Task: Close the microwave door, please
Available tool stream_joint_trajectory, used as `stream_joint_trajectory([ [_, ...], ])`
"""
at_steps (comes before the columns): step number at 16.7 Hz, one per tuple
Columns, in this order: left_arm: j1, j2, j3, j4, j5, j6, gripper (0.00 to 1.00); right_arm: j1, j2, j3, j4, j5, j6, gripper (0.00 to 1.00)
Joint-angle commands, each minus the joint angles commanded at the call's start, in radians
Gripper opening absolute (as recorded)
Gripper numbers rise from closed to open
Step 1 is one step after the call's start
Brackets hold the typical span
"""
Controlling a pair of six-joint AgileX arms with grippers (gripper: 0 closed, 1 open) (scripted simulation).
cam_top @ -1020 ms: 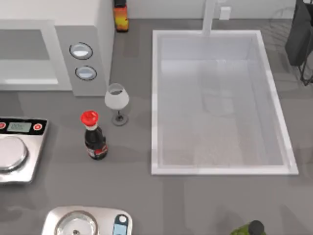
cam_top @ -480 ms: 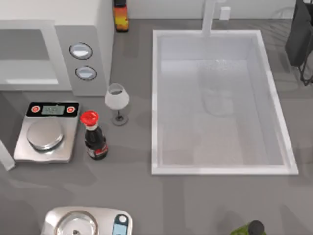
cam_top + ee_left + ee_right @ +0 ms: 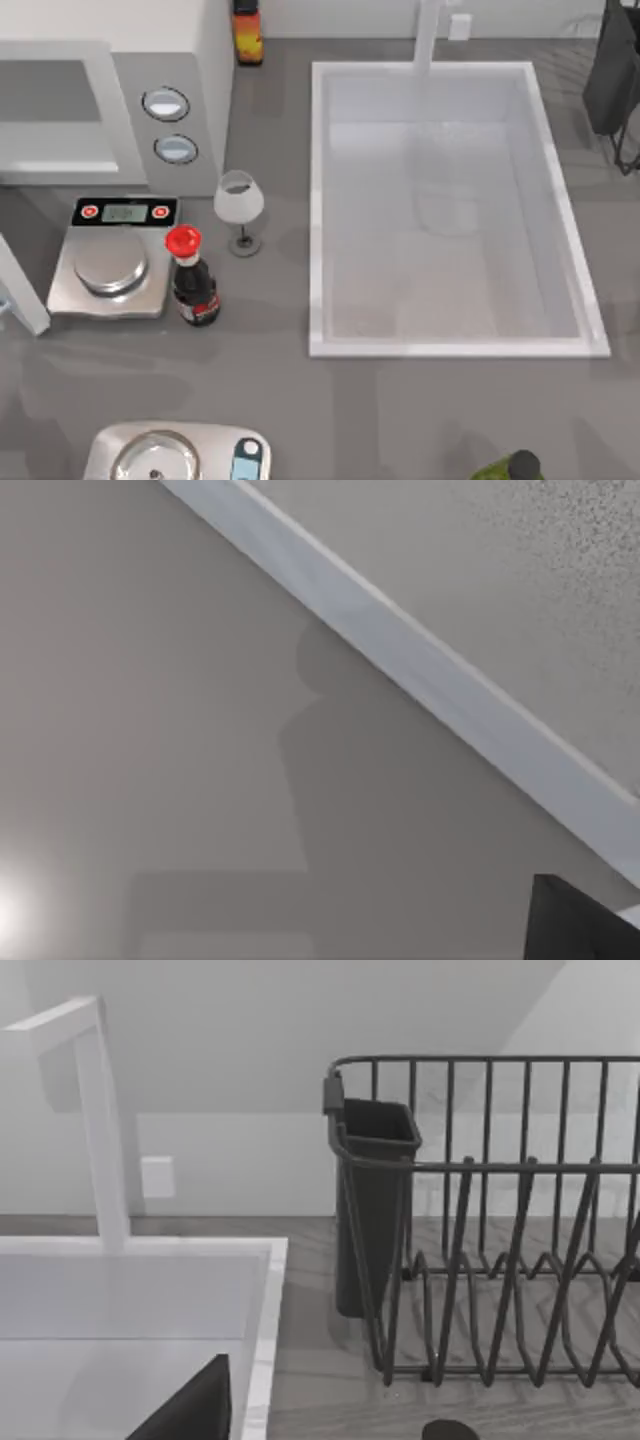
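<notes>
dark wire dish rack [image 3: 500, 1230] beside white sink [image 3: 262, 1290], tall faucet [image 3: 100, 1120]

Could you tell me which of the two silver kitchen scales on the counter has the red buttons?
The flat silver kitchen scale just in front of the white microwave, beside the red-capped dark sauce bottle; the other silver scale, at the near edge, has a blue display instead.

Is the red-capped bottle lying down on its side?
No, the bottle stands upright on the counter, its red cap on top, right next to the scale.
</notes>
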Motion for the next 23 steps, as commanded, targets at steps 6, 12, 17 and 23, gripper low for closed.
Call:
stream_joint_trajectory([
  [6, -0.334, -0.085, -0.045, -0.004, -0.223, -0.227, 0.00, 0.000, 0.000, 0.000, 0.000, 0.000, 0.000, 1.00],
  [12, -0.398, -0.110, -0.057, -0.004, -0.279, -0.283, 0.00, 0.000, 0.000, 0.000, 0.000, 0.000, 0.000, 1.00],
  [17, -0.393, -0.032, -0.009, 0.029, -0.274, -0.280, 0.00, 0.000, 0.000, 0.000, 0.000, 0.000, 0.000, 1.00],
  [23, -0.385, 0.277, 0.155, 0.159, -0.266, -0.271, 0.00, 0.000, 0.000, 0.000, 0.000, 0.000, 0.000, 1.00],
])
